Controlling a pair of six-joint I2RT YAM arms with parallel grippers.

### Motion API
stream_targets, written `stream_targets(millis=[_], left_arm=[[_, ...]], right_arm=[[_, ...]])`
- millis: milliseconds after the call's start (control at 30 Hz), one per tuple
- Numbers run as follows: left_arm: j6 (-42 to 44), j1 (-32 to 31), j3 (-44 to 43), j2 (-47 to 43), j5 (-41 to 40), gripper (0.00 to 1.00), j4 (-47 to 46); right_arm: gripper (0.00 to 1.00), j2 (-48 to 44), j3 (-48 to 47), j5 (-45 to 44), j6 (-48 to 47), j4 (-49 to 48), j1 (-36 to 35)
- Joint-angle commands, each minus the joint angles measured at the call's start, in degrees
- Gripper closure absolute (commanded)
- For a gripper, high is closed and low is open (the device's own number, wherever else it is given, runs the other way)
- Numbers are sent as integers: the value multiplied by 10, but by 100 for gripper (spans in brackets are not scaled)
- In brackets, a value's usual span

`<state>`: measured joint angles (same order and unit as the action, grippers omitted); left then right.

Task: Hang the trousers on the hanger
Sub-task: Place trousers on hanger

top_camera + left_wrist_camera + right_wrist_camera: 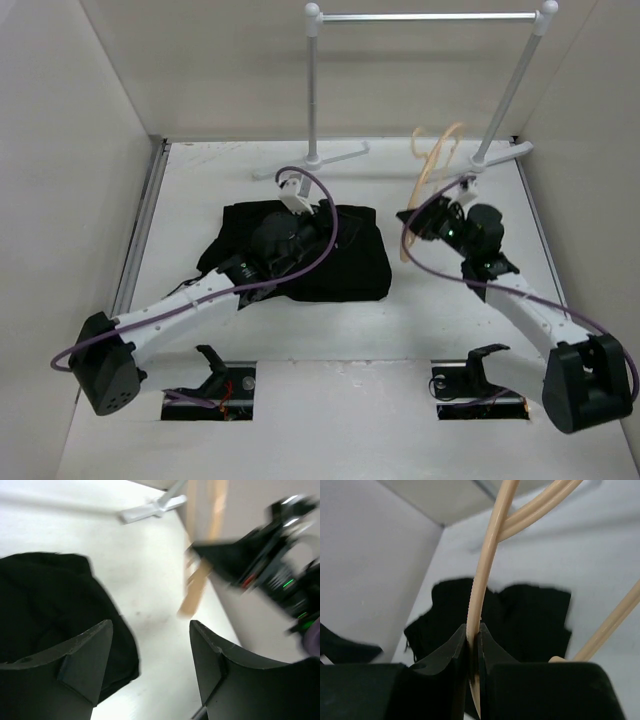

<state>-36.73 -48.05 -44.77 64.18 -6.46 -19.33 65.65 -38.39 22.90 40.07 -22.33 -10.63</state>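
R gripper (474,636) clamps hanger (487,565); L gripper (150,627) spread, empty, above trousers (45,605).

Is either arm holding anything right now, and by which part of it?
The right gripper pinches the hanger near the end of one slim wooden arm. The left gripper, fingers apart at the edge of the trousers, holds nothing.

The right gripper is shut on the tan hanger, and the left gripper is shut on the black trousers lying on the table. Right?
Not quite. The left gripper is open: the left wrist view shows its fingers apart with nothing between them. The rest holds: the right gripper is shut on the hanger, and the trousers lie on the table.
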Motion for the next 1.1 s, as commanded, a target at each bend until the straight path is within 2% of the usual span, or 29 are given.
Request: stream_targets(millis=[0, 133, 233, 433, 533, 567, 700, 767, 833, 967, 1067], left_arm=[[-8, -29, -57, 44, 26, 40, -16], [-5, -65, -95, 109, 39, 37, -18], [-2, -86, -107, 146, 46, 32, -24], [5, -104, -131, 220, 48, 30, -31], [9, -107, -144, 241, 50, 31, -51], [12, -107, -149, 250, 48, 34, -57], [17, -96, -170, 289, 44, 59, -64], [17, -94, -174, 303, 43, 68, -73], [15, -94, -175, 317, 48, 68, -90], [10, -95, -174, 333, 48, 56, -110], [6, -94, -171, 342, 52, 54, -122]], right_arm=[[95, -64, 85, -39, -10, -33, -54], [95, -152, 164, -89, -6, 10, -124], [95, -201, 186, -125, 8, 53, -171], [94, -247, 211, -182, 19, 100, -253], [94, -259, 225, -197, 31, 116, -266], [94, -263, 227, -196, 33, 120, -266], [94, -274, 216, -202, 34, 157, -267], [95, -284, 212, -202, 34, 178, -267], [95, -291, 212, -202, 37, 184, -267], [95, -275, 209, -203, 44, 192, -268], [95, -266, 209, -203, 44, 193, -272]])
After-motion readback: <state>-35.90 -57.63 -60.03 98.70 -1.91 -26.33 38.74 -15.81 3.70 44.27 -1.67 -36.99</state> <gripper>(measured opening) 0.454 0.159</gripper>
